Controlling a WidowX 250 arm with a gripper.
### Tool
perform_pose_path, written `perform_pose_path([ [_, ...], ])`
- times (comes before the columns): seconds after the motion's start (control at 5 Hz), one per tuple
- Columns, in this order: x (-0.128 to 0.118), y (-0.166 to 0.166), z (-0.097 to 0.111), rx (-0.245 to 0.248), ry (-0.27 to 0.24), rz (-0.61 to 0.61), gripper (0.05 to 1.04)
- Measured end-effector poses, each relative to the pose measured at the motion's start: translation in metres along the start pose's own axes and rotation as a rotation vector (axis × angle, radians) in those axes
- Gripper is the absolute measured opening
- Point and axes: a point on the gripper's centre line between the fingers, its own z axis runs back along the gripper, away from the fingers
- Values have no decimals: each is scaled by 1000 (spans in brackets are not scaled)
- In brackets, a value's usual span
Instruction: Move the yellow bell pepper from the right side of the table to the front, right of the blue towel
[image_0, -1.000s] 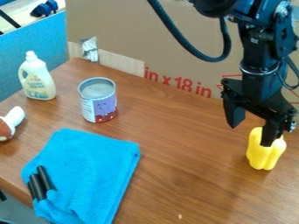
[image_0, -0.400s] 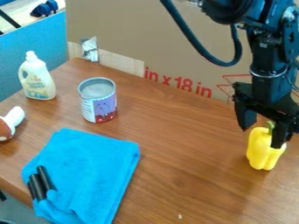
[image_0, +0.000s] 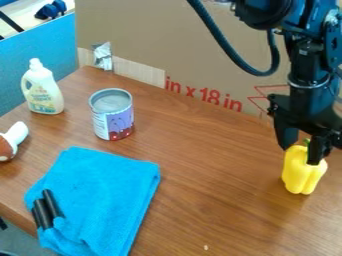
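Observation:
The black gripper (image_0: 301, 151) hangs down at the right side of the table, its two fingers apart over the top of a yellow bell pepper (image_0: 302, 175). One finger is at the pepper's upper left, the other in front of its upper right part. The pepper stands upright on the wood with its green stem between the fingers. Whether either finger touches it, I cannot tell.
A blue cloth (image_0: 100, 195) with black cylinders (image_0: 45, 211) lies front left. Behind it stand an open can (image_0: 112, 115) and a detergent bottle (image_0: 43, 88); a brown and white object (image_0: 12, 141) is at the left edge. Cardboard (image_0: 200, 55) borders the back.
The gripper has moved right and slightly back, then a little lower, and now has its fingers on either side of the pepper's top. The pepper has not moved.

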Motion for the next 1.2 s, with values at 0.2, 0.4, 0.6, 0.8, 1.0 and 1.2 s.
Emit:
perform_pose_path([
  [0.2, 2, 2, 0, -2, -13, 22, 402],
  [0.4, 0, 4, 1, 11, 0, 35, 264],
  [0.6, -1, 2, 0, 14, 2, 40, 242],
  [0.8, -15, 3, 7, 29, -1, 46, 228],
  [1.0, -27, 4, 45, 38, -101, 72, 174],
  [1.2, -54, 5, 67, 70, -98, 81, 128],
])
